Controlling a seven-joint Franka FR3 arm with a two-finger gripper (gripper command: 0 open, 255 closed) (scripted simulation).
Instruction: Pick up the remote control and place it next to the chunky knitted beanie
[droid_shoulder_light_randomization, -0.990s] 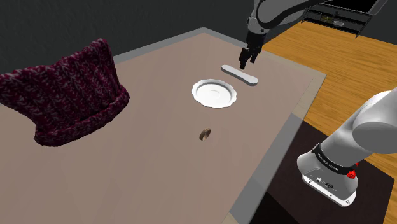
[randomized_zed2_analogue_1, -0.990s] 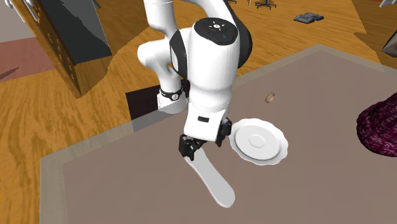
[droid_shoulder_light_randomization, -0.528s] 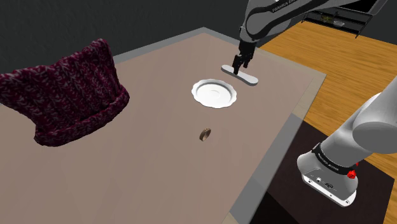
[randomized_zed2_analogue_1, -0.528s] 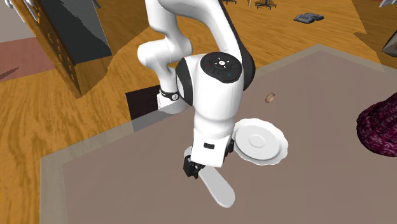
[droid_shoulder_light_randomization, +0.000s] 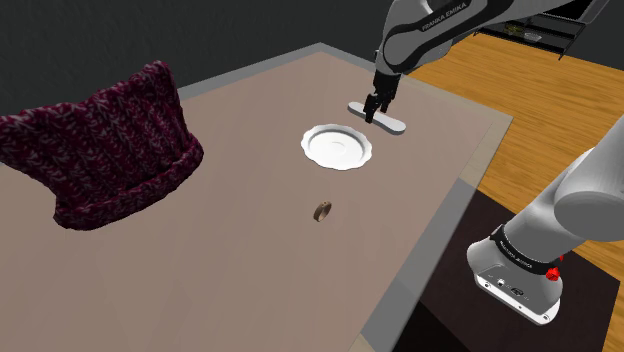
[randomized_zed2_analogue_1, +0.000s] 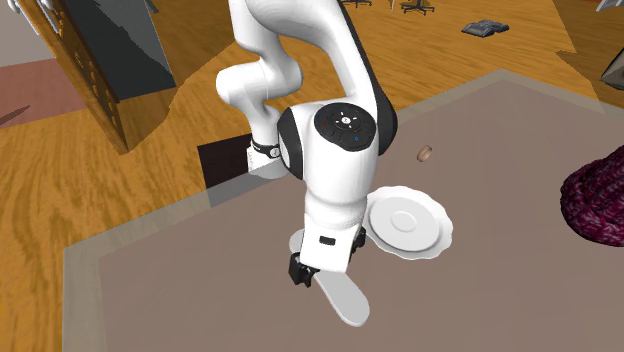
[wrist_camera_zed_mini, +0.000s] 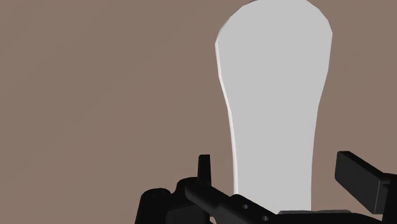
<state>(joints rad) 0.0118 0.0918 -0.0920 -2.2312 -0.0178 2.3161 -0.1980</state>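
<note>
The remote control (droid_shoulder_light_randomization: 388, 122) is a plain pale-grey, flat, elongated slab lying on the brown table near its far edge, just beyond the white plate. My black gripper (droid_shoulder_light_randomization: 373, 112) is down at it and open, its fingers (wrist_camera_zed_mini: 358, 180) standing either side of the remote's (wrist_camera_zed_mini: 273, 95) narrower part with gaps, not touching. In the second exterior view the hand (randomized_zed2_analogue_1: 312, 272) covers the middle of the remote (randomized_zed2_analogue_1: 343, 297). The dark maroon chunky knitted beanie (droid_shoulder_light_randomization: 110, 145) lies far off at the shoulder view's left and shows as a beanie edge (randomized_zed2_analogue_1: 600, 195) at the second exterior view's right.
A white scalloped plate (droid_shoulder_light_randomization: 337, 146) sits beside the remote, towards the beanie. A small brown ring (droid_shoulder_light_randomization: 322, 211) lies mid-table. The table (droid_shoulder_light_randomization: 250, 270) has a grey rim; wooden floor lies beyond. The arm's base (droid_shoulder_light_randomization: 520, 265) stands at the shoulder view's lower right.
The gripper has come down from above the remote until its open fingers straddle it. The remote, plate, ring and beanie have not moved.
</note>
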